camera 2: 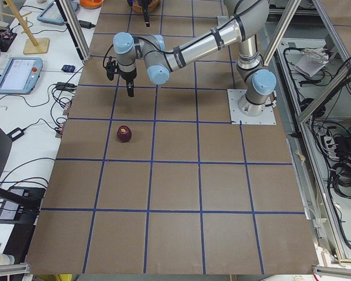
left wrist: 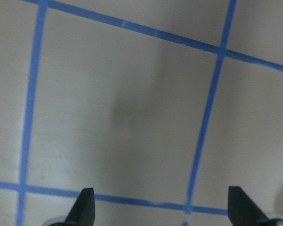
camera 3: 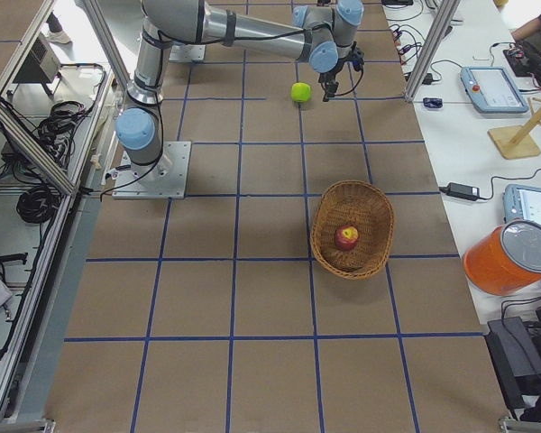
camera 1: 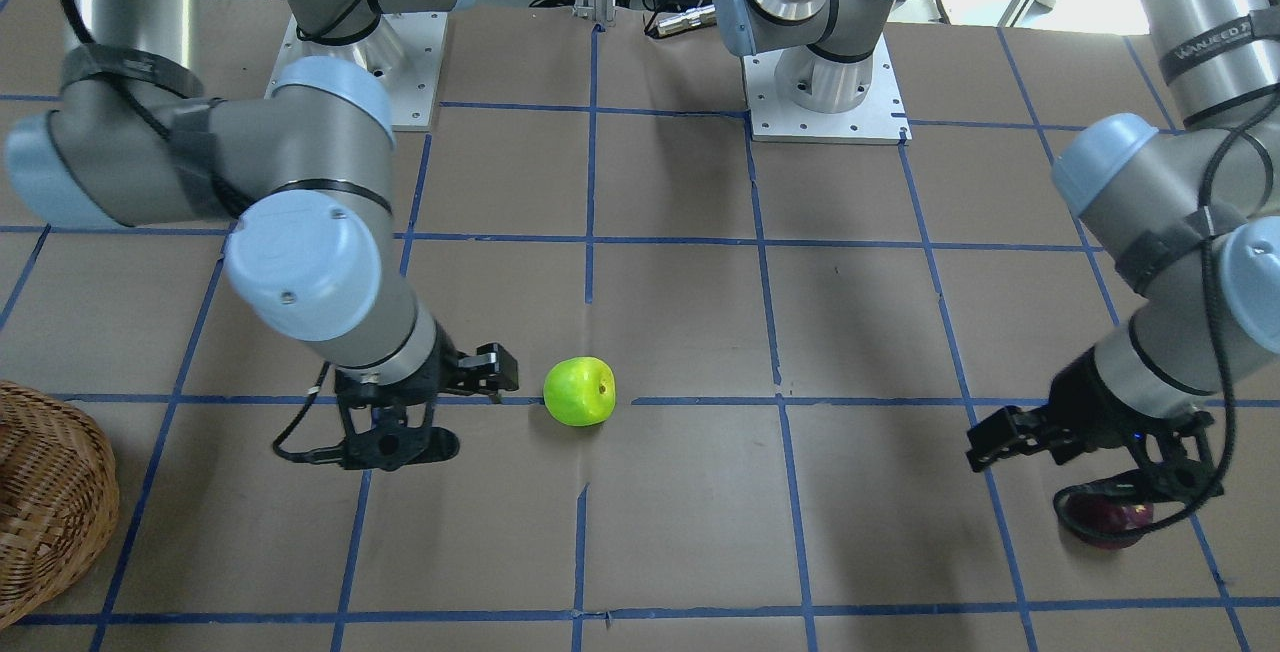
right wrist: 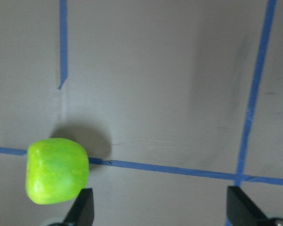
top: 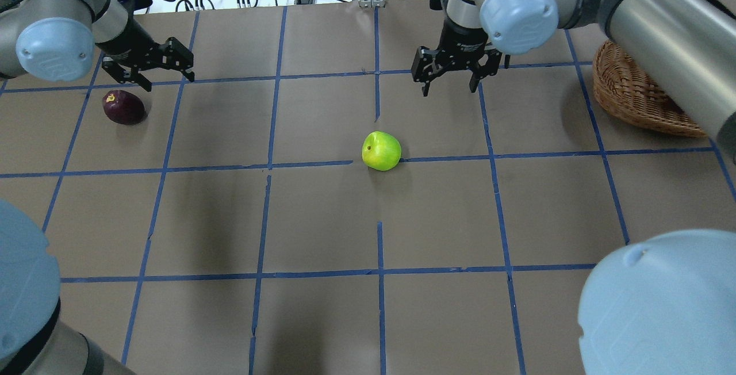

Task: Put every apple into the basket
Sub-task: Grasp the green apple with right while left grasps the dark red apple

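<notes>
One of three apples is home. The red apple with the yellow stem pit [camera 3: 346, 237] lies inside the round, light-brown woven wicker basket [camera 3: 321, 242], which sits on the robot's right part of the brown, blue-taped surface [top: 322, 219], nearer the edge away from the robot.

Two are left. The bright lime-green apple [top: 381, 150] rests about mid-surface, on a tape line, well apart from the basket. The dark purple-maroon apple with the yellow spot [top: 123, 107] rests on the robot's left part of the surface, also towards the far edge. I judge the task about a third done, with two pick-and-carry trips remaining.

The jaws of the right arm [top: 517, 15] stand wide and hold nothing. In the right wrist view both fingertips [right wrist: 83, 207] show at the bottom with bare surface between them. The green apple lies just outside one tip, not between them, and I cannot tell whether it touches that tip. The overhead view puts these jaws above the surface, on the far side of that apple.

The jaws of the left arm [top: 54, 47] are likewise wide and empty. Their fingertips [left wrist: 85, 207] frame only tape and brown paper. They hang near the purple apple, just on its far-edge side, and the apple does not show in that wrist view.
</notes>
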`<state>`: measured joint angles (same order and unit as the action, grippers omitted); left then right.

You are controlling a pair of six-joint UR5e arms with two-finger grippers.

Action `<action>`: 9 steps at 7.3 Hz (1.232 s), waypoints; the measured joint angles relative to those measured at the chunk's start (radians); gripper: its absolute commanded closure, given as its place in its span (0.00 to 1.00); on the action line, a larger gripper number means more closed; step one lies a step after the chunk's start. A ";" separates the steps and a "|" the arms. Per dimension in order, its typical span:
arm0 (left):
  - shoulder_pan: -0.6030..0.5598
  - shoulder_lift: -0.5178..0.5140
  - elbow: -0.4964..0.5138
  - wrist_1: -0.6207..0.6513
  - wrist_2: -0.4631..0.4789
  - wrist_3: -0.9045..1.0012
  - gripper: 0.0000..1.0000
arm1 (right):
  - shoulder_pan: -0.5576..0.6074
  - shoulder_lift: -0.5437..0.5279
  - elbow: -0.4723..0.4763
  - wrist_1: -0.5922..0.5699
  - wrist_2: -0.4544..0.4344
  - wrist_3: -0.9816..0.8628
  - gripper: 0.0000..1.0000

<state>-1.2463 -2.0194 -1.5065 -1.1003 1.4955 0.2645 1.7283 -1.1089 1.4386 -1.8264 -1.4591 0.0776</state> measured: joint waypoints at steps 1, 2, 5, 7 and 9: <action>0.042 -0.050 0.034 0.064 0.043 0.113 0.00 | 0.041 0.005 0.058 -0.082 0.027 0.071 0.00; 0.082 -0.102 0.083 0.083 0.060 0.190 0.00 | 0.067 0.015 0.109 -0.146 0.058 0.124 0.00; 0.141 -0.204 0.162 0.028 0.073 0.276 0.00 | 0.091 0.060 0.167 -0.255 0.146 0.195 0.00; 0.144 -0.235 0.165 0.007 0.074 0.284 0.00 | 0.092 0.076 0.175 -0.270 0.174 0.201 0.00; 0.145 -0.274 0.161 -0.002 0.099 0.287 0.00 | 0.092 0.098 0.181 -0.279 0.175 0.203 0.03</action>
<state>-1.1016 -2.2938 -1.3459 -1.1019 1.5946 0.5510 1.8204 -1.0107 1.6194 -2.1057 -1.2839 0.2805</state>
